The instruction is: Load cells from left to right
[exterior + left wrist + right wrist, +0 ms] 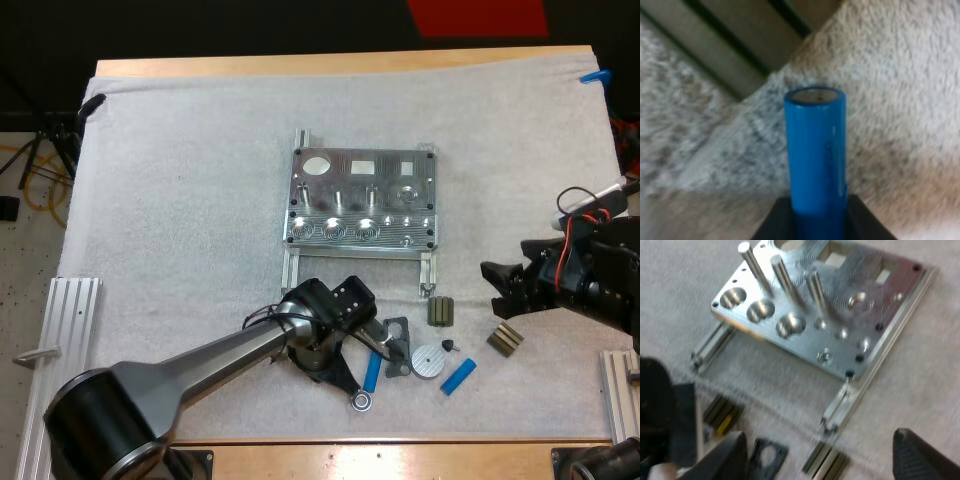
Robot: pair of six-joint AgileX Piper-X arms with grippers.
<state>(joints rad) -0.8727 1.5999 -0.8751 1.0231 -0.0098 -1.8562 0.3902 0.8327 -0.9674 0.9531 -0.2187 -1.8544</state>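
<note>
Blue cylinder (815, 155) sits pinched in the left gripper (815, 222)

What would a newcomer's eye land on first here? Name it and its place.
The blue cylinder clamped in the left gripper stands out first, on the near side of the metal fixture, which sits on the white mat with three empty round pockets along its near edge. Two more blue cylinders lie loose on the mat further right, one nearer the open right gripper.

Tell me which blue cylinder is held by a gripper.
The blue cylinder clamped in the left gripper; the other two cylinders lie loose on the mat either side of the round disc.
</note>
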